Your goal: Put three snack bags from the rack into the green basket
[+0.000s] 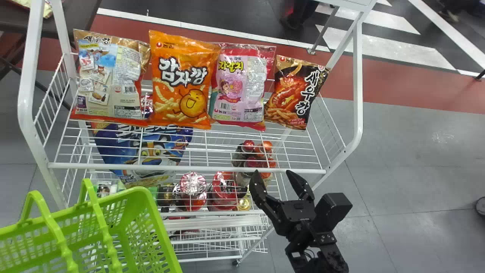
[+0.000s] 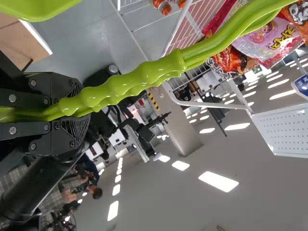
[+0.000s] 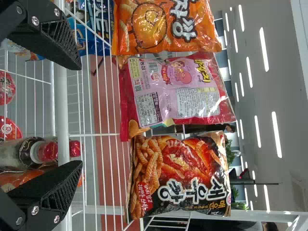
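My right gripper (image 1: 273, 174) stands open before the rack's front rail, below the bags; in the right wrist view, nothing is between the fingers of the right gripper (image 3: 79, 115). On the upper shelf four bags lean in a row: brown-and-white (image 1: 104, 77), orange (image 1: 182, 81), pink (image 1: 238, 85) and, rightmost, black-and-orange (image 1: 295, 93). The right wrist view shows the pink bag (image 3: 168, 91) beside the black-and-orange bag (image 3: 180, 175). The green basket (image 1: 132, 227) is at the lower left. In the left wrist view my left gripper (image 2: 86, 108) is shut on the basket's handles (image 2: 139, 77).
The white wire rack's front rail (image 1: 189, 167) runs between my right gripper and the bags, with side posts (image 1: 358, 83) at both ends. Lower down stand a blue bag (image 1: 147, 151), bottles (image 1: 248, 146) and cups (image 1: 223, 189). A dark table (image 1: 75, 17) is at the back left.
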